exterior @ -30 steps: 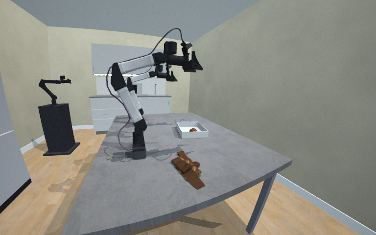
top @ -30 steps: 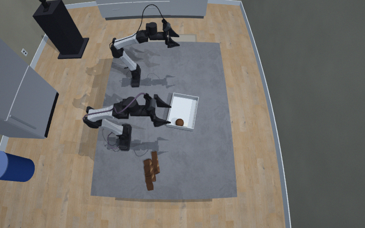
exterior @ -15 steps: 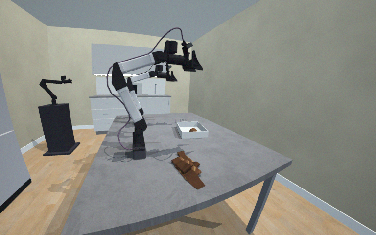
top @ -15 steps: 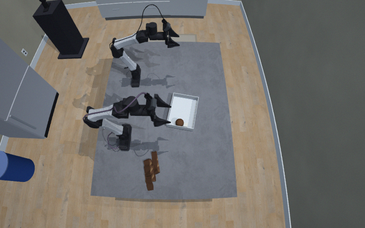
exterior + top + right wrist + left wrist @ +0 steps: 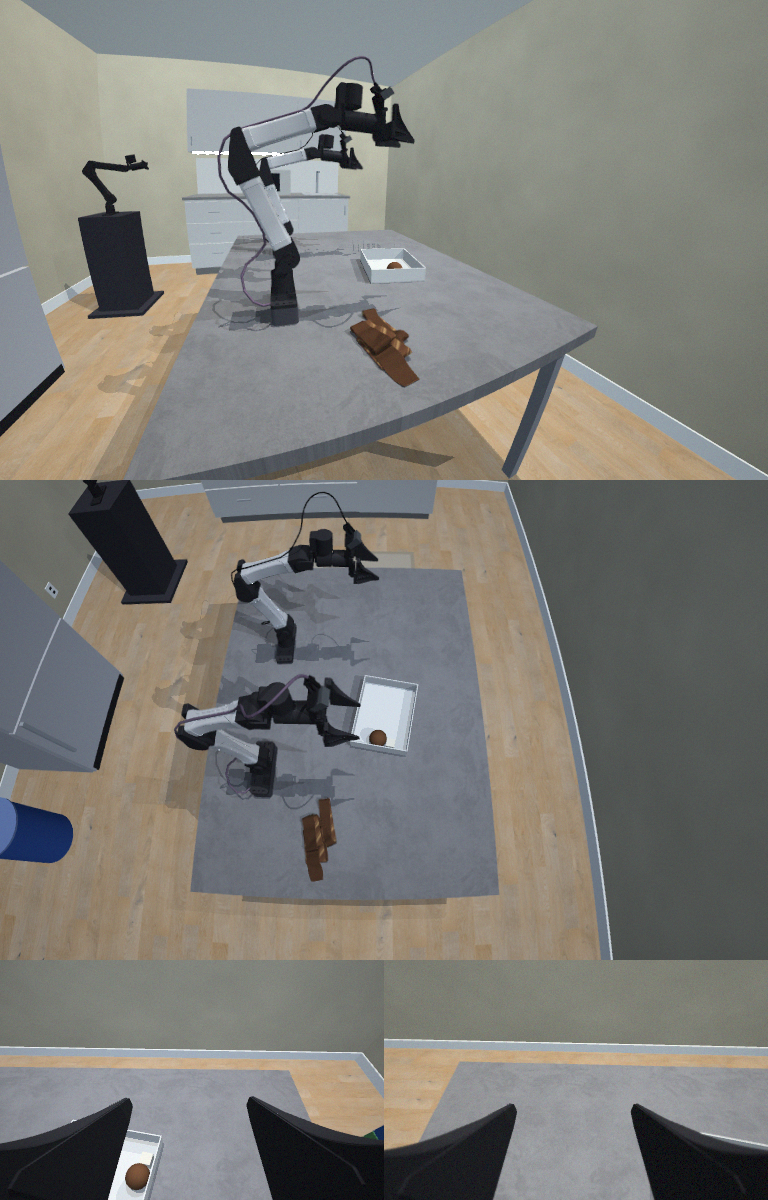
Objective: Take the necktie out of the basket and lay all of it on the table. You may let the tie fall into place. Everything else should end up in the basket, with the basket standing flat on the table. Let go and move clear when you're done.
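Note:
The brown necktie (image 5: 312, 830) (image 5: 399, 370) lies in a folded heap on the grey table (image 5: 430, 819) (image 5: 481, 339), apart from the basket. The white basket (image 5: 412, 718) (image 5: 397, 276) (image 5: 157, 1160) stands flat; its edge also shows in the left wrist view (image 5: 734, 1139). In it are a brown ball (image 5: 377, 738) (image 5: 394, 264) (image 5: 137, 1176) and a small cream block (image 5: 146, 1158). My left gripper (image 5: 377, 568) (image 5: 360, 166) (image 5: 573, 1106) is open and empty, high up and away from both. My right gripper (image 5: 358, 721) (image 5: 412, 140) (image 5: 189, 1100) is open and empty, high above the table near the basket's side.
The tie lies beyond the right arm's base (image 5: 263, 768) (image 5: 284, 312), towards the table's near edge in the exterior view. The left arm's base (image 5: 285, 644) stands farther back. A blue cylinder (image 5: 42, 833) stands off the table.

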`<state>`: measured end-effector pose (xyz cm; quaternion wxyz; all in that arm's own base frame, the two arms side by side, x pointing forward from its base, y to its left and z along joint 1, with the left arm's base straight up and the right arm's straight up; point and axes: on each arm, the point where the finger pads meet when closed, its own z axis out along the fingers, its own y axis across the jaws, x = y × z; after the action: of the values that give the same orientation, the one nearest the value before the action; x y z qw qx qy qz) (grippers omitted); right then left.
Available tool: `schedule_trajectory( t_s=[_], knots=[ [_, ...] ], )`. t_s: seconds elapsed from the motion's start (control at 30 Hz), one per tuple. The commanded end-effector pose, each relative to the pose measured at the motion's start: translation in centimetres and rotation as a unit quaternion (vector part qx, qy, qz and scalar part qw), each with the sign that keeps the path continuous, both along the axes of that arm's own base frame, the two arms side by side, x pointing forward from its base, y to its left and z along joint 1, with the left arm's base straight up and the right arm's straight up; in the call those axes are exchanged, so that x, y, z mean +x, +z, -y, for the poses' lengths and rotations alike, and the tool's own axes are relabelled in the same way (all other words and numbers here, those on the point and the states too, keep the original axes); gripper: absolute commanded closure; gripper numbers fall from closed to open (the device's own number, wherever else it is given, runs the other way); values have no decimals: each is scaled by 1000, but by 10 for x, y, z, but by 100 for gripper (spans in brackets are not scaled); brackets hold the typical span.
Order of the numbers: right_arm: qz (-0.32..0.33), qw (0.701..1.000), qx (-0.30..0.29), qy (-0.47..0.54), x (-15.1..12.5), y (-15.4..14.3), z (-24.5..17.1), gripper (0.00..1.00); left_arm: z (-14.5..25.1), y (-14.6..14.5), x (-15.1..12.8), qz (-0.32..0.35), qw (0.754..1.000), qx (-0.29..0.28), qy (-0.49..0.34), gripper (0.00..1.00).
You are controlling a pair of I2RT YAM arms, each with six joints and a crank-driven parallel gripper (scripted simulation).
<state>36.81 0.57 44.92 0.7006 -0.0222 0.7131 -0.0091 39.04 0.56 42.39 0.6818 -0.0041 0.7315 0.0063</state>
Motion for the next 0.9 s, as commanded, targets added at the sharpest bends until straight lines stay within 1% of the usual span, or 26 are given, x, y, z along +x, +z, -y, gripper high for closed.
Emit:
schedule_trajectory(
  t_s=[0.0, 0.87],
  knots=[
    [19, 1000, 3, 2, -3, 17, -3, 0, 0, 6, -5, 16, 1000, 0, 0, 0],
    [19, 1000, 3, 1, -3, 17, -3, 0, 0, -25, -6, 20, 1000, 0, 0, 0]
  ],
)
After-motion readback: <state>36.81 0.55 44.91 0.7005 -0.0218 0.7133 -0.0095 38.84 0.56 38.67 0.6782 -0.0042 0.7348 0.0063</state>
